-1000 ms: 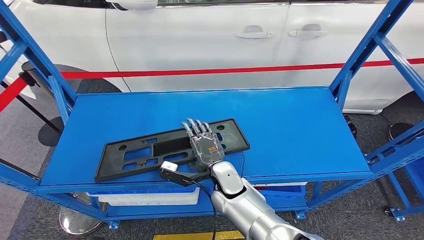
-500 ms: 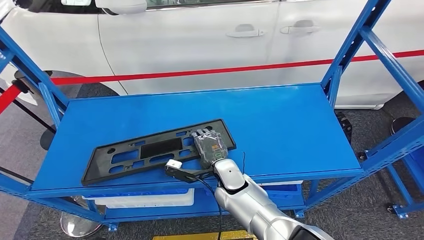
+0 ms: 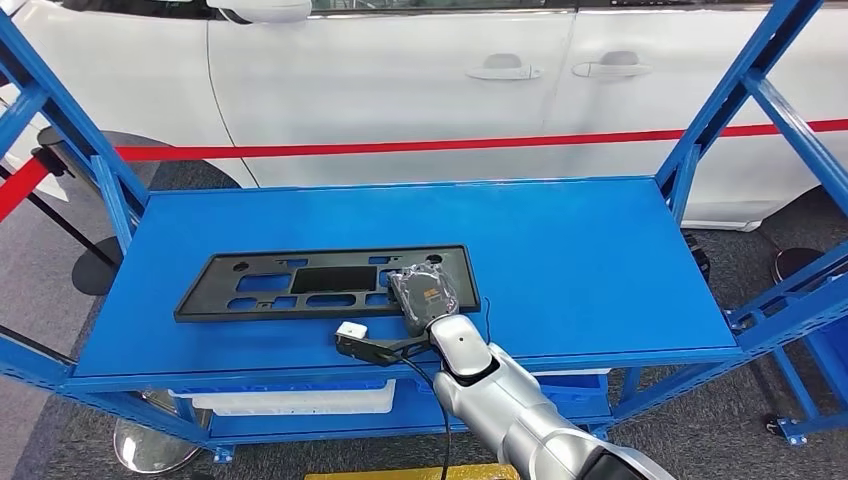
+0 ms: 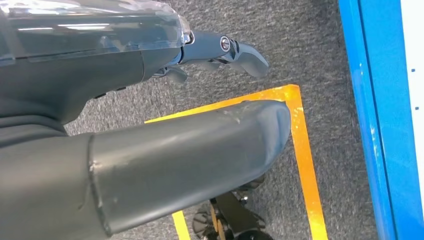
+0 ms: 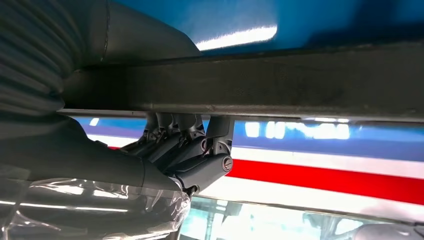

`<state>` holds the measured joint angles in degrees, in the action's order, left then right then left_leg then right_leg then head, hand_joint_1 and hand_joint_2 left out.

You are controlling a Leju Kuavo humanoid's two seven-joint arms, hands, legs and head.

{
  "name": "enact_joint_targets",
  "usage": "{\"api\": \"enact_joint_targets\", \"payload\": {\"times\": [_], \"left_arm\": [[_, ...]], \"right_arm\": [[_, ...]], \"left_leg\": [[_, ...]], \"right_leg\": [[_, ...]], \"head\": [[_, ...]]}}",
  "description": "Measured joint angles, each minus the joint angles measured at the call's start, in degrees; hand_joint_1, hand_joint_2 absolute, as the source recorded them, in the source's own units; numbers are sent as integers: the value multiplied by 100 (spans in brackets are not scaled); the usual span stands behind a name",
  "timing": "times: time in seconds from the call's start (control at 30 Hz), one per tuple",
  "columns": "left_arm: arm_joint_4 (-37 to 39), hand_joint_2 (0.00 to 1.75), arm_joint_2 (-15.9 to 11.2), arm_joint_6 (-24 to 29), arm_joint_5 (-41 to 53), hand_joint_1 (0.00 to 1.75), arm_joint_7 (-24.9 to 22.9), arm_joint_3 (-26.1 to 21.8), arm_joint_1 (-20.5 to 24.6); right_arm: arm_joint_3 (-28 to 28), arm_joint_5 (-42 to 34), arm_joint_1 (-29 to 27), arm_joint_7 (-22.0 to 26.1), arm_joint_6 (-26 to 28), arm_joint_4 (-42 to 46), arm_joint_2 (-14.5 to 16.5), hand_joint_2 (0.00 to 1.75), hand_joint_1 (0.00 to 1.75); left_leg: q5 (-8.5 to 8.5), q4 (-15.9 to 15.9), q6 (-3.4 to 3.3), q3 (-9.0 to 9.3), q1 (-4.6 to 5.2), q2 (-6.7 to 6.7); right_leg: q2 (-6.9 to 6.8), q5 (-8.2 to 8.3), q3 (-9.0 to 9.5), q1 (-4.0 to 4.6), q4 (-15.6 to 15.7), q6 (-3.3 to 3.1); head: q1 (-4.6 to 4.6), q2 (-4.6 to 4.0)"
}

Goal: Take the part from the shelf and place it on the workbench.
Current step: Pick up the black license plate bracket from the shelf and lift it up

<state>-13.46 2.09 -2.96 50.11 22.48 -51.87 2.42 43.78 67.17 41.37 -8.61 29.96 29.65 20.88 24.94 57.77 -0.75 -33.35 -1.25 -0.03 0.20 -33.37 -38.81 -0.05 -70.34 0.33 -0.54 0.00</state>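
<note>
Right hand (image 3: 425,293) gripping black part (image 3: 300,284), blue shelf (image 3: 600,260), white car (image 3: 400,80) behind

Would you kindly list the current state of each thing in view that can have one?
black part: flat on the shelf, one end gripped.
right robot hand: fingers curled over the part's edge, gripping it.
left robot hand: hanging over the floor, holding nothing.
shelf: top level bears the part.
car doors: closed.

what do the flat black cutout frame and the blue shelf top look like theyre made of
The flat black rectangular frame part looks like moulded plastic with a matte finish: dull surface, no glare, neatly shaped cutouts. The blue shelf top looks like painted sheet metal with a smooth, semi-gloss finish: even colour, soft sheen, folded front lip. The right hand grips the frame's near right end.
</note>
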Motion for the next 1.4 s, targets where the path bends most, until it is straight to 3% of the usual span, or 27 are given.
{"api": "enact_joint_targets", "payload": {"times": [0.07,0.1,0.17,0.23,0.3,0.4,0.43,0.5,0.53,0.57,0.6,0.63,0.67,0.73,0.77,0.9,0.97,1.03,1.07,1.1,1.13,1.23,1.3,1.37,1.4], "left_arm": [[0,0,7,-1,7,0,0,-1,-6],[0,0,11,-1,9,0,-1,-1,-7],[0,0,25,-1,9,0,0,-3,-5],[0,0,44,-2,13,0,1,-7,-5],[0,0,57,-3,25,0,1,-27,-8],[0,0,71,0,55,0,1,-107,-11],[0,0,74,7,57,0,1,-141,-14],[0,0,85,38,32,0,-1,-229,-20],[0,0,92,56,10,0,-2,-276,-25],[0,0,104,73,-9,0,-2,-330,-31],[0,0,116,87,-21,0,-2,-379,-40],[0,0,128,97,-28,0,-1,-430,-48],[0,0,139,105,-28,0,1,-482,-55],[0,0,155,113,-28,0,2,-555,-53],[0,0,162,116,-29,0,2,-583,-53],[0,0,218,181,-66,0,-7,-740,-74],[0,0,251,209,-94,0,-8,-816,-75],[0,0,272,233,-110,0,-2,-899,-74],[0,0,283,247,-116,0,3,-937,-77],[0,0,293,261,-119,0,9,-970,-82],[0,0,303,271,-119,0,14,-995,-85],[0,0,333,278,-120,0,26,-1047,-68],[0,87,349,276,-126,0,40,-1096,-49],[-1,175,356,268,-129,0,74,-1150,-43],[-1,175,362,262,-125,0,99,-1177,-46]], "right_arm": [[0,18,-31,3,-5,-15,-11,175,162],[0,29,-40,5,-5,-20,-14,175,164],[0,59,-40,14,-3,-22,-16,175,168],[0,92,-40,43,8,-18,-15,175,173],[-6,112,-60,144,46,6,-15,175,175],[-98,-67,-199,548,139,209,-12,175,175],[-144,-221,-293,745,167,356,-9,175,175],[-218,-652,-559,1134,155,829,-11,175,175],[-240,-894,-719,1295,105,1132,-18,175,175],[-254,-1133,-888,1411,23,1474,-33,175,175],[-260,-1341,-1051,1483,-69,1819,-59,175,175],[-260,-1511,-1198,1522,-152,2153,-89,175,175],[-260,-1645,-1315,1538,-223,2490,-124,175,175],[-261,-1814,-1436,1562,-303,3000,-187,175,175],[-266,-1938,-1480,1607,-336,3213,-218,175,175],[-340,-3298,-1896,2126,-571,4249,-452,175,175],[-430,-3981,-2077,2323,-684,4833,-621,175,175],[-565,-4521,-2294,2483,-781,5361,-835,175,175],[-631,-4740,-2435,2560,-821,5585,-944,175,175],[-691,-4914,-2571,2625,-854,5786,-1047,175,175],[-740,-5028,-2677,2667,-878,5963,-1132,175,175],[-828,-5166,-2825,2728,-919,6342,-1271,175,175],[-879,-5378,-2932,2828,-993,6542,-1331,175,175],[-984,-5776,-3165,2999,-1170,6772,-1399,175,175],[-1059,-5986,-3311,3088,-1284,6892,-1431,175,175]], "left_leg": [[0,3,-2,-7,3,-2],[1,6,-1,-6,3,-7],[6,14,9,6,3,-22],[17,28,52,5,22,-35],[16,20,123,4,31,-40],[113,112,217,-17,8,-34],[258,332,237,-107,2,-31],[652,1080,271,-439,-6,-27],[793,1442,287,-606,-7,-27],[826,1636,297,-703,-7,-26],[744,1611,300,-700,-8,-25],[564,1362,297,-591,-8,-23],[345,956,289,-411,-9,-21],[99,285,255,-97,9,-27],[75,134,231,-34,21,-30],[77,86,89,-30,14,-36],[67,64,13,-21,-1,-30],[75,64,-26,-22,6,-29],[78,64,-33,-20,8,-30],[82,64,-36,-16,12,-33],[86,65,-37,-10,15,-35],[106,73,-14,13,41,-31],[118,77,31,15,61,-31],[129,68,88,21,67,-34],[168,100,116,18,65,-32]], "right_leg": [[-1,-86,-232,-15,-437,11],[-2,37,-186,-19,-326,3],[-5,432,186,-15,427,-50],[-10,654,504,14,1075,-107],[-6,674,562,47,1221,-139],[-3,732,600,17,1309,-231],[-6,749,613,2,1337,-260],[-8,749,615,2,1344,-294],[-7,742,615,8,1338,-300],[-6,731,616,13,1331,-301],[-5,717,619,15,1320,-296],[-4,698,623,14,1304,-285],[-4,673,626,13,1279,-267],[0,627,601,33,1218,-219],[2,617,583,42,1195,-195],[3,546,548,39,1119,-91],[3,278,351,25,688,-28],[2,-58,-24,13,-64,7],[1,-130,-176,8,-341,15],[1,-91,-240,4,-426,13],[1,53,-193,2,-283,-1],[-5,593,326,19,830,-84],[-13,675,490,44,1179,-110],[-22,684,507,35,1218,-134],[-29,695,525,20,1245,-159]], "head": [[2,0],[2,0],[3,0],[-1,0],[-4,0],[-6,0],[-12,0],[-21,0],[-22,0],[-21,0],[-22,0],[-21,0],[-21,0],[-20,0],[-17,0],[-9,0],[11,0],[29,0],[31,0],[36,0],[38,0],[39,0],[33,0],[32,0],[31,0]]}}
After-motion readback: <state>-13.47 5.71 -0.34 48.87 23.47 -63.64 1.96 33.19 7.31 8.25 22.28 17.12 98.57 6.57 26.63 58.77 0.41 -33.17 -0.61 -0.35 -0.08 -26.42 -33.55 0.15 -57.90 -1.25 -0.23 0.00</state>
